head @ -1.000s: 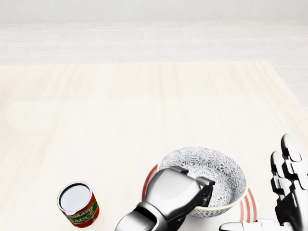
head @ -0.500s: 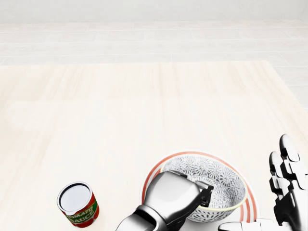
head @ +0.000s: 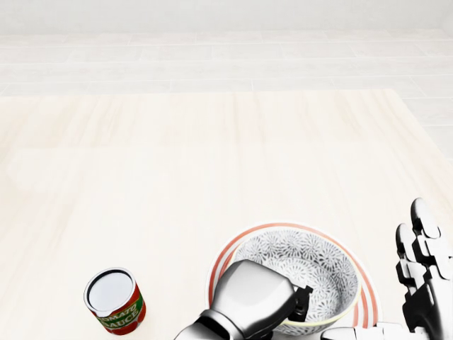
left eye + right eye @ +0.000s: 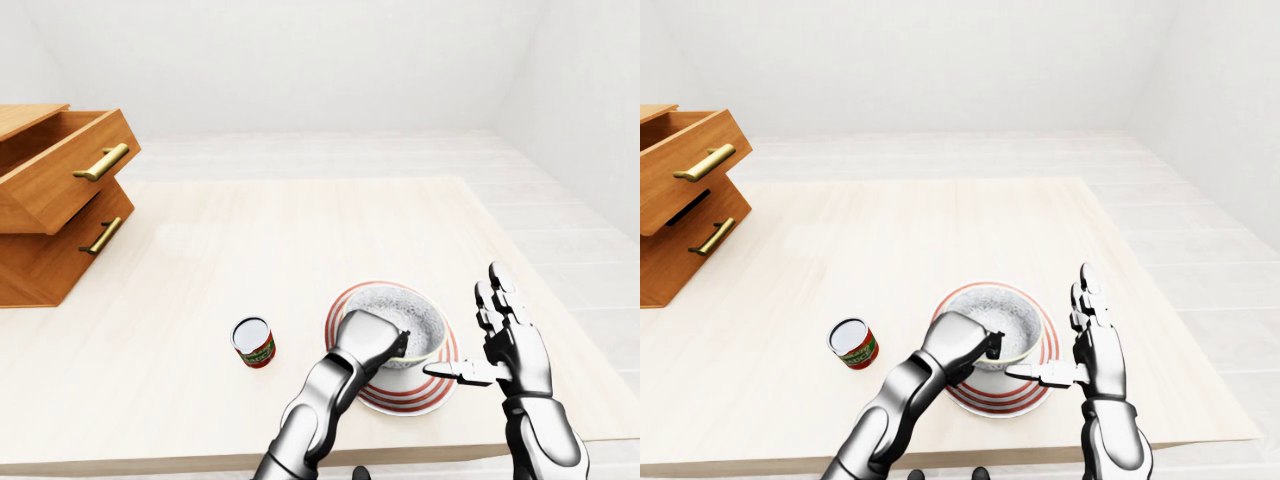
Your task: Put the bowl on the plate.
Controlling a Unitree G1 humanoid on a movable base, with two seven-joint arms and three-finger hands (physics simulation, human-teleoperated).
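The left hand (image 3: 255, 296) reaches in bent-wristed and pinches the near rim of the bowl (image 3: 311, 261). The right hand (image 4: 512, 338) stands flat beside it, fingers spread upward, thumb toward the plate (image 3: 220, 264). The bowl is round, mouth up, and sits upright on the plate near the table's (image 4: 300, 230) near edge, right of a tomato can (image 3: 115, 301).

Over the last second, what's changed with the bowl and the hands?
The left hand brought the bowl down the head view onto the plate, whose top rim now shows. It still pinches the bowl's rim. The open right hand and the tomato sauce can stayed put.
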